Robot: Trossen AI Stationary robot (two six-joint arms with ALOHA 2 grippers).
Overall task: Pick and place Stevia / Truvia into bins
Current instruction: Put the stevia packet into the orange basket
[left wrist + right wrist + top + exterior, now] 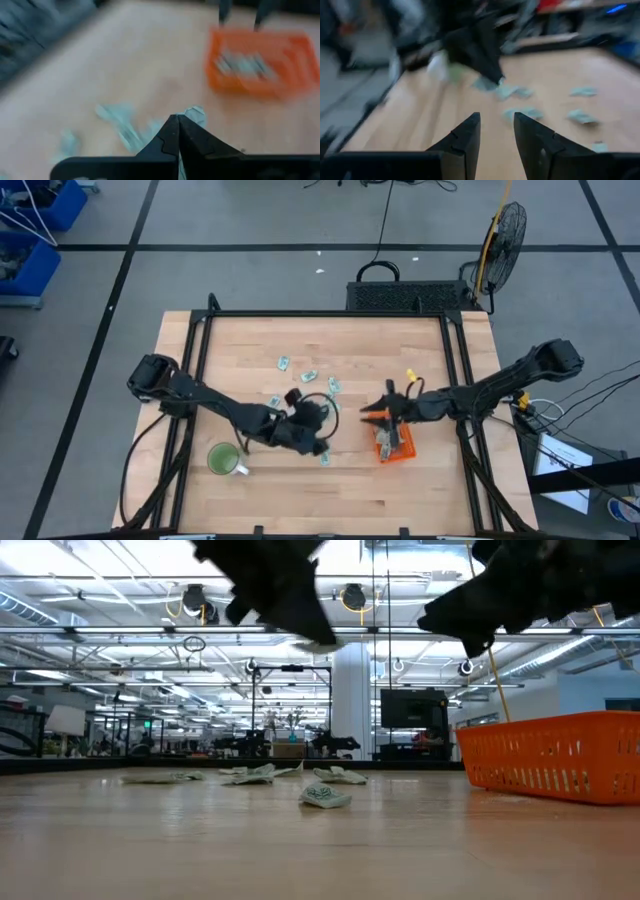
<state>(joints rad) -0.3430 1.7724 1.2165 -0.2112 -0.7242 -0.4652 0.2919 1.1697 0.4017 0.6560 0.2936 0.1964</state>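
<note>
the mug (222, 459) sits just beside the left arm's reach, so a careless swing could knock it. the left gripper (318, 423) hangs raised over mid-table, its fingers (175, 135) pressed together; whether they pinch a sachet i cannot tell, and one held that thinly could slip out before the tray (393, 445). loose sachets (307, 376) lie scattered behind and below it. the right gripper (375, 414) hovers at the tray's far edge, fingers (467, 135) narrowly parted and empty. both arms converge, so they might collide.
</note>
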